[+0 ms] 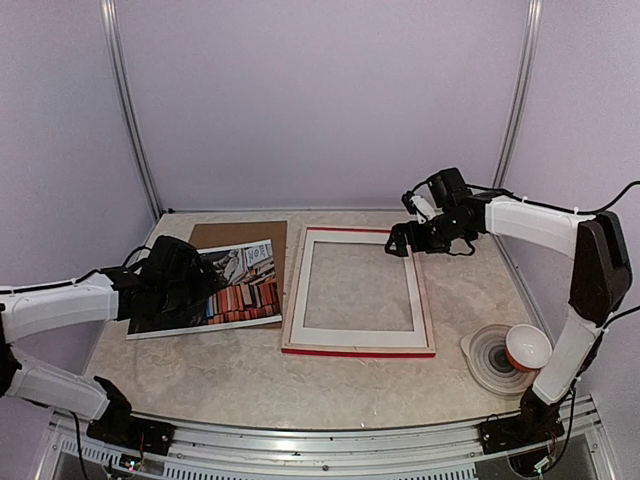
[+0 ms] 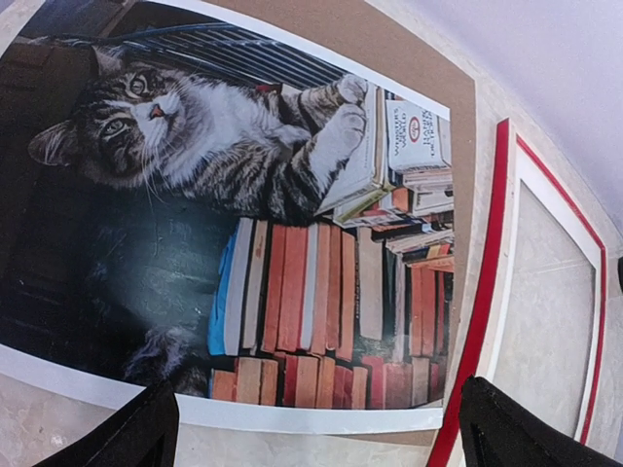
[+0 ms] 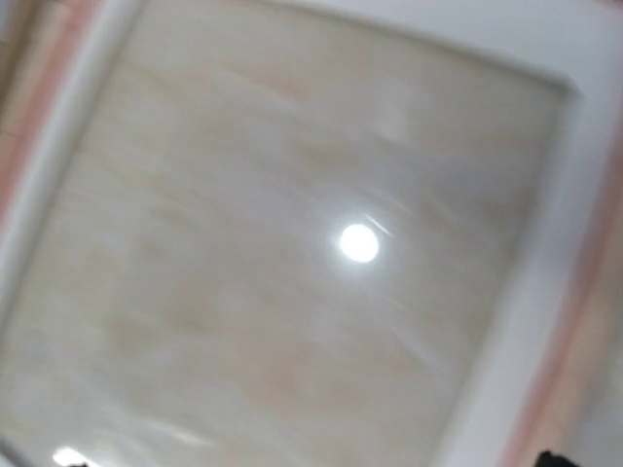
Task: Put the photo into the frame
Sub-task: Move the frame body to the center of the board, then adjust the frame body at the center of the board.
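The photo (image 1: pixel 235 290), a tabby cat on stacked books, lies flat at the left on a brown backing board (image 1: pixel 240 234). It fills the left wrist view (image 2: pixel 243 224). My left gripper (image 1: pixel 192 282) hovers over the photo's left part. It is open and empty, with its dark fingertips (image 2: pixel 136 433) spread wide past the print's white edge. The frame (image 1: pixel 358 351) lies in the middle, pale back up, with red edges and a white mat inside. Its red edge shows in the left wrist view (image 2: pixel 484 292). My right gripper (image 1: pixel 402 243) hangs open over the frame's far right corner. The right wrist view is blurred.
A stack of plates (image 1: pixel 488 362) with a red and white cup (image 1: pixel 527 347) on it stands at the front right, beside the right arm's base. The enclosure walls close off the back and sides.
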Controlling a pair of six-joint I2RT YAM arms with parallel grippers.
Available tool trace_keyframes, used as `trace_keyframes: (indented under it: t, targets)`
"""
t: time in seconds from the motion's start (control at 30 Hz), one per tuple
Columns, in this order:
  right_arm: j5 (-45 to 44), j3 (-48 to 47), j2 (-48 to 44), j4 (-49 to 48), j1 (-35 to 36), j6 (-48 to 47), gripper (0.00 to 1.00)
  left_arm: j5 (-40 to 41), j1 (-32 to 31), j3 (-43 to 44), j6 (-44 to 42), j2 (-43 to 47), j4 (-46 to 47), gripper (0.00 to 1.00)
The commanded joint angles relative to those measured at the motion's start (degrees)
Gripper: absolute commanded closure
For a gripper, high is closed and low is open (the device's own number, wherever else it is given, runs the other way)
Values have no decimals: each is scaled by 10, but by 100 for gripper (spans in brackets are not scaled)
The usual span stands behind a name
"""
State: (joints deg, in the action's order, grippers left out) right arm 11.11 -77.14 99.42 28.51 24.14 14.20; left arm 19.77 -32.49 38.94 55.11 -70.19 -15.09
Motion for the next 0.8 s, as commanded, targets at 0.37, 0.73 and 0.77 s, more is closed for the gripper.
trace_keyframes:
  t: [0.37, 0.73, 0.77]
  targets:
    - [73, -45, 35, -95, 45, -15, 1, 104, -108, 70, 11, 7, -66, 1]
    - [45, -85, 69, -80, 83, -2, 1, 143, -104, 117, 28, 3, -127, 1]
    - [39, -85, 69, -79, 89, -4, 1, 141, -104, 112, 30, 6, -123, 1]
